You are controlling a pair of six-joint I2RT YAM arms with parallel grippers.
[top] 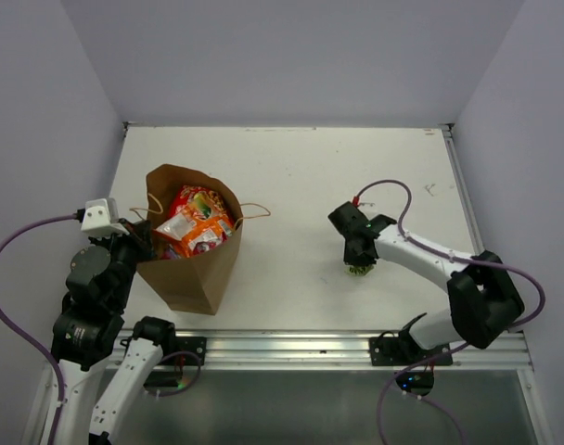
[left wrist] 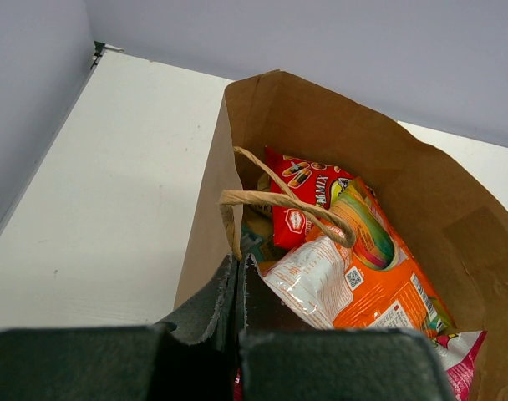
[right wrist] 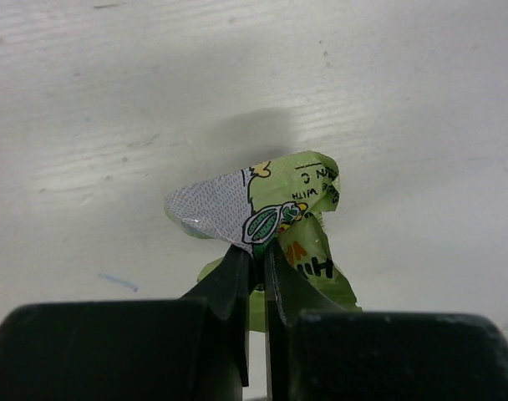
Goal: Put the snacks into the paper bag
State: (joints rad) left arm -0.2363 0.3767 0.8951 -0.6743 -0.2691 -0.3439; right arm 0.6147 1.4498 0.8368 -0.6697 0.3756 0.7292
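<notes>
Top view isn't much help on the green packet (top: 360,270) (right wrist: 296,209): it's mostly tucked under the right wrist, over toward the right edge of the surface (top: 291,167). The wrist view is clearer. The right jaws are pinched tight on its crumpled foil, and they cut off its lower part. Can't tell if it's resting on the surface or lifted. The paper bag (top: 194,269) stands upright near the near-left corner, with the left jaws clamped on its rim right by a handle (left wrist: 279,200). Inside there's a red packet (left wrist: 308,188), an orange packet (left wrist: 379,284) and a pink corner (left wrist: 459,359) clipped by the frame. The rest is buried.
</notes>
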